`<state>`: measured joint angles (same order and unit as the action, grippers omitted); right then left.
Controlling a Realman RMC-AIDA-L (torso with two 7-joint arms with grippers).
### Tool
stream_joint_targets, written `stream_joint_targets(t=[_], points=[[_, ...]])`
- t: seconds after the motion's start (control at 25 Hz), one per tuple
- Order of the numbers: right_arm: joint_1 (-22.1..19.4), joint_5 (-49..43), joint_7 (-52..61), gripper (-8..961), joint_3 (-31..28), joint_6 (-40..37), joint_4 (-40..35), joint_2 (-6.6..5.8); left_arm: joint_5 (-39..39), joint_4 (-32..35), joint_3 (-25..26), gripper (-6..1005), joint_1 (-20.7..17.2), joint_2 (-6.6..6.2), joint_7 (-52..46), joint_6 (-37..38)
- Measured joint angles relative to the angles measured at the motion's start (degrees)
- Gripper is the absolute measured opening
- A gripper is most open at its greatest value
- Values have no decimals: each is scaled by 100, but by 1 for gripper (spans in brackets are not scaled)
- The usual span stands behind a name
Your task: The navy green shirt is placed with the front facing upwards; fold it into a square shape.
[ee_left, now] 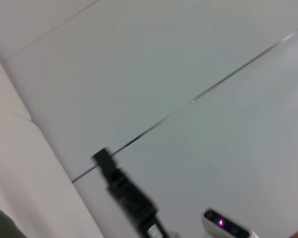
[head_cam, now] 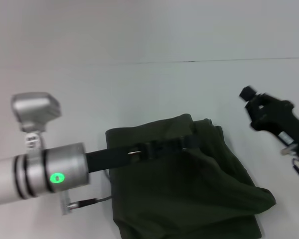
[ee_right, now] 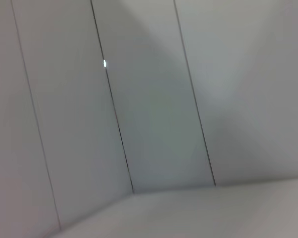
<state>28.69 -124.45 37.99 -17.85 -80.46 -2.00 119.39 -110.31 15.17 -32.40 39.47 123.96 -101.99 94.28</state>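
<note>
The navy green shirt runs off the head view's lower edge; the left gripper hides part of it.

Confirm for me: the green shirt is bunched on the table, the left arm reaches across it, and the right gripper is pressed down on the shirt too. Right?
Not quite. The right gripper is off the navy green shirt, raised beside it, as the head view shows. The rest stands: the shirt lies bunched and the left gripper reaches across it.
</note>
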Motion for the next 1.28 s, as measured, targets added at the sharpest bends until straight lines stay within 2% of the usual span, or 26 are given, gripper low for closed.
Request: stream_joint_targets(t=[0.2,0.24,0.32,0.36,0.48,0.64,0.76,0.88,1.0,1.12,1.28], points=[[90,-8,1597,44,43,-1024,-882,-35,-88,844,-286,777,-435,-59,-493,369],[205,-28,2366,88,267,-1455,-1283,-81,-126,973,-358,802,-505,-76,-587,383],[348,-29,3092,177,693,-1887,-1753,-132,-296,1226,-456,854,-648,-115,-718,445],[348,-29,3092,222,693,-1887,-1753,-132,-384,1322,-472,879,-712,-136,-755,487],[605,-16,4457,352,1410,-2373,-2713,-167,-519,1565,-365,956,-881,-214,-766,655],[925,-16,6415,523,2504,-2587,-3979,-225,-523,1903,95,965,-1114,-314,-650,868],[1085,-28,7754,567,3597,-2427,-4694,-320,-661,2098,345,962,-1172,-434,-594,1130],[1236,-48,8946,611,4866,-2184,-5126,-504,-819,2247,510,940,-1181,-502,-581,1269],[1451,-191,10042,640,5968,-2019,-5250,-776,-842,2372,582,931,-1218,-545,-574,1329],[1735,-641,10807,640,6488,-2032,-5255,-914,-944,2518,629,928,-1264,-591,-598,1329],[2174,-1530,11354,641,6670,-2233,-5270,-919,-1509,2779,779,925,-1281,-672,-540,1262]])
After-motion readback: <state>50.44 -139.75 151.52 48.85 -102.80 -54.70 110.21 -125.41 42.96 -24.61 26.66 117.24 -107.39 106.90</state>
